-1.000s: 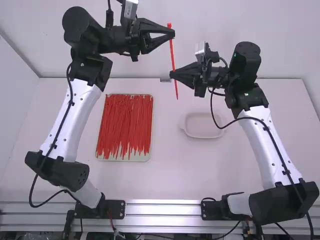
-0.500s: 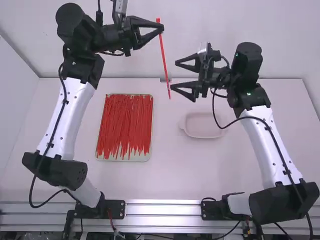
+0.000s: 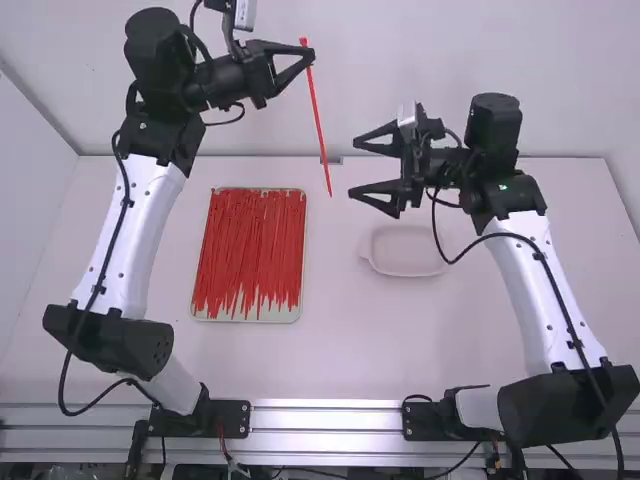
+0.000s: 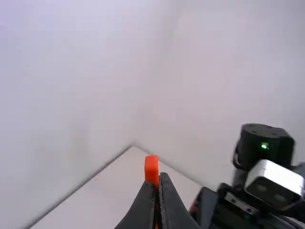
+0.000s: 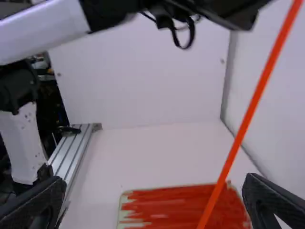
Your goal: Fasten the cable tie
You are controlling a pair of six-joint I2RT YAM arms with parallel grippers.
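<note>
High view: the left pincer (image 3: 298,52) pinches the top of 1 red cable tie (image 3: 318,115), which hangs in the air over the surface (image 3: 340,330). The right pincer (image 3: 353,167) is wide open and holds nothing, at 3 o'clock of the tie's tip.

Left wrist view: the fingers (image 4: 145,200) squeeze the tie's head.

Right wrist view: the tie slants in front of the 2 spread fingers.

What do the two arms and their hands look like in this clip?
The left arm and right arm have white links, bulky black joints and thin black cables looping alongside. The left hand and right hand are black, two-fingered and tapered, each with a small grey camera box. A green light glows on a right-arm joint.
</note>
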